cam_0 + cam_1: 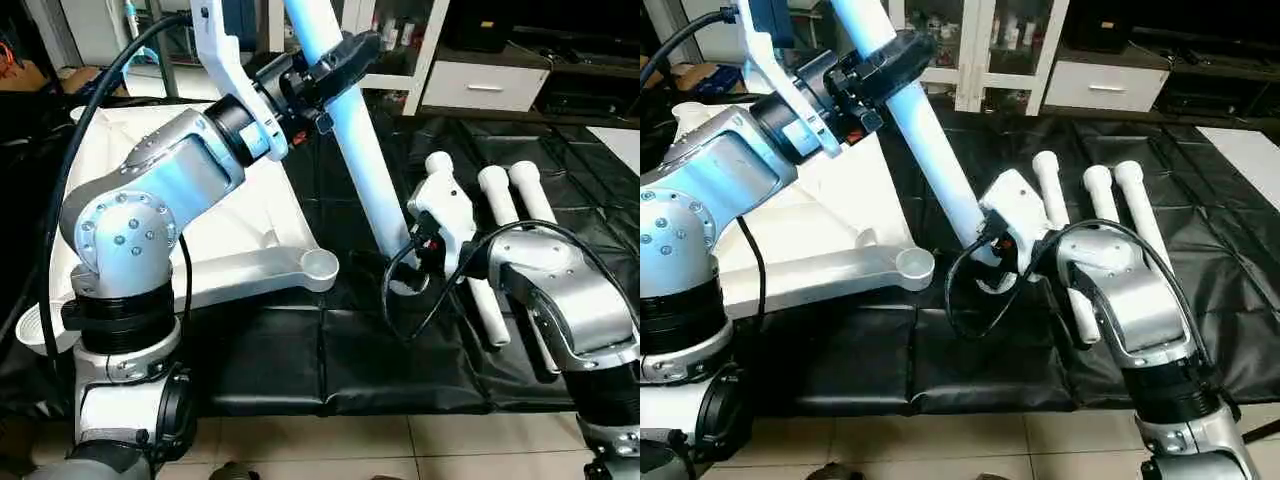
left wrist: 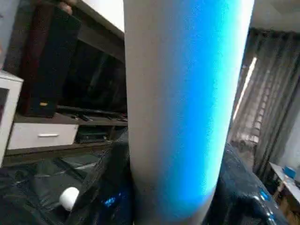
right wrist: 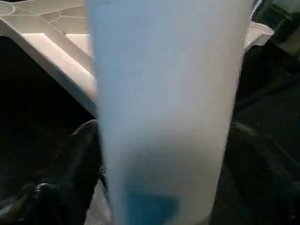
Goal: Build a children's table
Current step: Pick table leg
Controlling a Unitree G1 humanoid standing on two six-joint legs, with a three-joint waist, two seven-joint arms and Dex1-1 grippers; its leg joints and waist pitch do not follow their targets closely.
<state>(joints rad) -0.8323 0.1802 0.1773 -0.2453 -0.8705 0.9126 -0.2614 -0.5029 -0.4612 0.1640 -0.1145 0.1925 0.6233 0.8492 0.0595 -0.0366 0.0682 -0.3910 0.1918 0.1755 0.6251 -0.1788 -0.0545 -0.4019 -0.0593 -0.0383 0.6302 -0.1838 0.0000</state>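
Observation:
The children's table lies in parts. Its white tabletop (image 1: 240,272) is upside down at the left on the black mat, with a round corner socket (image 1: 320,265) facing up. My left gripper (image 1: 338,58) is shut on the upper part of a long white leg (image 1: 365,160), which slants up and away. Its lower end is in the air above the mat just right of the socket. My right gripper (image 1: 990,262) is open, and its dark fingers (image 3: 70,168) flank that lower end. Three more legs (image 1: 500,200) lie side by side at the right, one partly behind my right wrist.
The black mat (image 1: 330,360) ends near the tiled floor (image 1: 400,450) in front. A white glass-door cabinet (image 1: 980,40) and a low drawer unit (image 1: 485,85) stand behind. A black cable (image 1: 400,300) loops under my right wrist.

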